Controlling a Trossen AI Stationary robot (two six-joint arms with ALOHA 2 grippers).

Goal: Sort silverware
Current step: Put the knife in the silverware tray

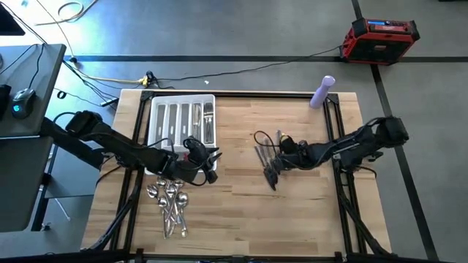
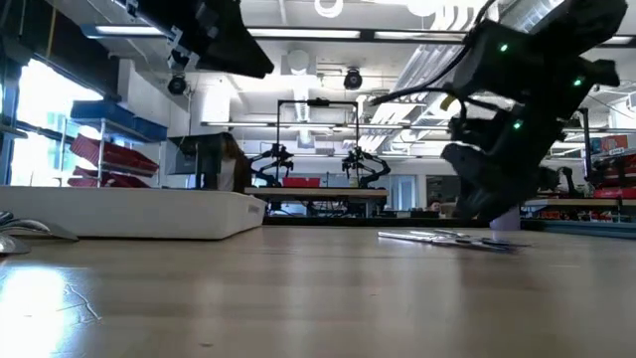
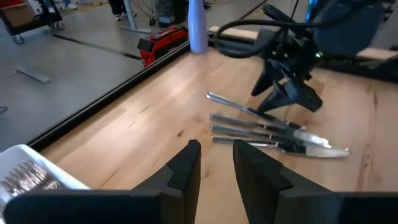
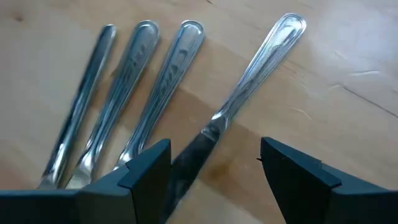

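High view first: the bench [image 1: 292,212] carries three lots of silverware. The white tray [image 1: 157,120] at upper left of centre already has forks or the like in its right-hand slots [image 1: 207,124], so some sorting looks done. A heap of spoons [image 1: 170,201] lies loose at lower left, just below the tray, and a row of knives [image 1: 267,157] sits mid-frame, so plenty looks left to do.

Right claw [image 1: 276,162] is down at the knives. Its wrist view shows the fingers spread wide on either side of one knife [image 4: 249,81], not yet pinching it, the blade running down between them. Three more handles [image 4: 134,81] fan out beside it, close together, some touching.

Left claw [image 3: 214,165] hangs at the tray's lower right corner in the high view, near the spoons. Its fingers stand a narrow gap apart with nothing between them, so it's empty.

The knives are long, thin and shiny, with rounded ends on ribbed handles, lying flat on the wood. The spoons overlap in a jumble, bowls catching the light. From the low view, the knives show as a thin bright streak [image 2: 447,239] on the bench under the right arm.
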